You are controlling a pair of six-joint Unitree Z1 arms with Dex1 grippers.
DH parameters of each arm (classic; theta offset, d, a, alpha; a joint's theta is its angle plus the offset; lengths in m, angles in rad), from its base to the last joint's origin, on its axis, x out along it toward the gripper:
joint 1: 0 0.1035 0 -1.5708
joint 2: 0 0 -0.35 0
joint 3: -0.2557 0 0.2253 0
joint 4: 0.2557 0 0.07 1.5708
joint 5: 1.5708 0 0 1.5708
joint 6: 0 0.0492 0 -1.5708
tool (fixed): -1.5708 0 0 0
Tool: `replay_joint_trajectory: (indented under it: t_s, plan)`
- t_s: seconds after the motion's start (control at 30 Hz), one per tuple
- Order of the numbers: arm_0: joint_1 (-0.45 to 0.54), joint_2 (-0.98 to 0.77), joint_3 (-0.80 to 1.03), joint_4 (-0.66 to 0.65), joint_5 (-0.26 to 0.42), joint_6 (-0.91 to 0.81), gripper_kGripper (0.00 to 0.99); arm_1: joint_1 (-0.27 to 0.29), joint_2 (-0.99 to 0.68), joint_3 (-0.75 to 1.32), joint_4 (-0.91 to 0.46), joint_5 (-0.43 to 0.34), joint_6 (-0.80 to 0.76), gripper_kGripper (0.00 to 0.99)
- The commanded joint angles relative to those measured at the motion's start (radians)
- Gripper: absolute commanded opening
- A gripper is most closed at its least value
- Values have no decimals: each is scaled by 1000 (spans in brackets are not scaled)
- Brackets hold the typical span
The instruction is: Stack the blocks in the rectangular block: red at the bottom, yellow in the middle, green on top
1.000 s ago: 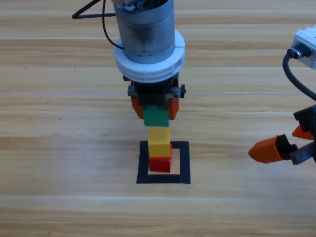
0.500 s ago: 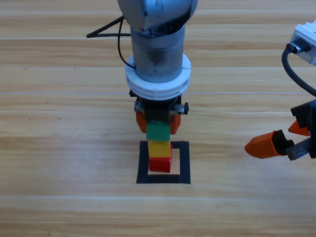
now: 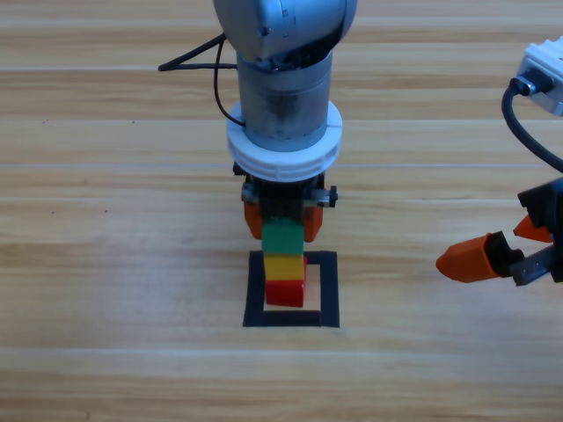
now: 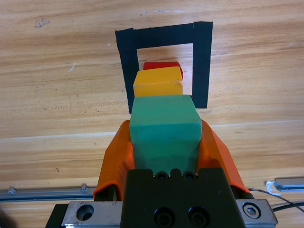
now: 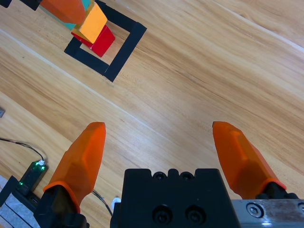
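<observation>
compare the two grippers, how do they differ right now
The left gripper is shut on the green cube, over the yellow cube; the right gripper is open and holds nothing. The left one is at the tape rectangle; the right one waits off to the side. Both have orange jaws.

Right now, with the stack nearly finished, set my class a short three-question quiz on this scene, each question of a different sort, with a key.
1. True or false: the left gripper is shut on the green cube.
2. Multiple choice: which cube sits directly on the table inside the black tape rectangle? A) the yellow cube B) the red cube C) the green cube
3. Short answer: where is the right gripper, and how do its jaws stand?

Key
1. True: its orange jaws press both sides of the cube.
2. B; the yellow cube rests on the red one.
3. At the right edge of the high view, away from the stack, jaws open and holding nothing.
</observation>
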Motion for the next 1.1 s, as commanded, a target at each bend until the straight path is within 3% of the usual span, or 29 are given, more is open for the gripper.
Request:
replay_joint_trajectory:
  t_s: [0.03,0.9,1.0,1.1]
  plan:
    - [10,61,-3,0,3,12,41,-28,4,24,-20,-5,-7,990]
    - [10,75,-1,-1,13,12,49,-28,1,27,-20,-5,-7,990]
    - [10,76,-8,-1,13,12,221,-28,1,27,-20,-5,-7,990]
    - [8,75,-18,-1,9,7,627,-28,1,27,-21,-5,-7,990]
